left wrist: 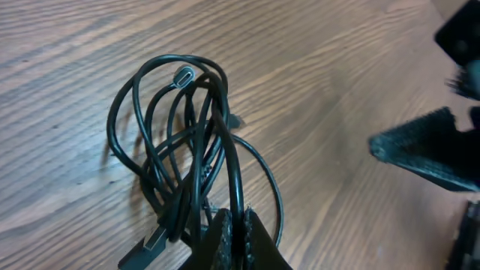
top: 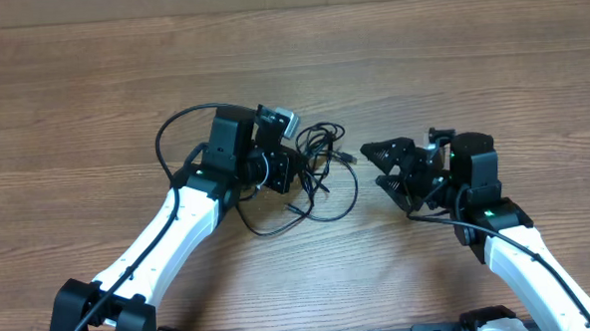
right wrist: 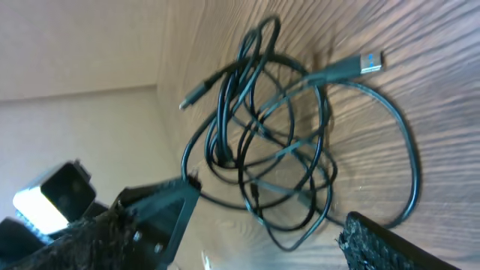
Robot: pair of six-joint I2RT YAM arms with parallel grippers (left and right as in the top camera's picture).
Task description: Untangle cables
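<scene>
Desk (top: 92, 85): wood-grain top, under everything.
Cables (top: 322, 162): thin black cords in one tangle near ctr of desk, btwn the two arms. Loops overlap and strands cross many times. One wider loop spreads out toward the arm bases.
Cables, L wrist view (left wrist: 187, 142): bundle of long loops fanning away from the camera. Far loops hang in the air above desk.
Cables, R wrist view (right wrist: 277, 142): same knot seen from the other side, w/ one big loop round its edge.
Silver-tipped plug (right wrist: 367, 61): in the air at rim of tangle, free end pointing outward.
Dark plug (right wrist: 193, 96): sticks out on opposite side of knot, also free.
Oval plug (left wrist: 184, 75): sits at far end of the loops, open face toward L wrist camera.
Left arm (top: 177, 216): reaches in from L side, wrist right against the tangle.
Left jaws: together, pinched on a strand of the cables. Fingertips (left wrist: 225, 236) at bottom edge of wrist view, strand running straight down into them.
Right arm (top: 539, 265): comes in from R side, aimed at the tangle.
Right jaws: wide apart, holding nothing. Fingers (right wrist: 150, 217) frame the knot in wrist view. From overhead the tips sit just beside the cables, not touching.
Arm wire (top: 164, 141): thicker black lead arcing off left arm, apart from the tangle.
</scene>
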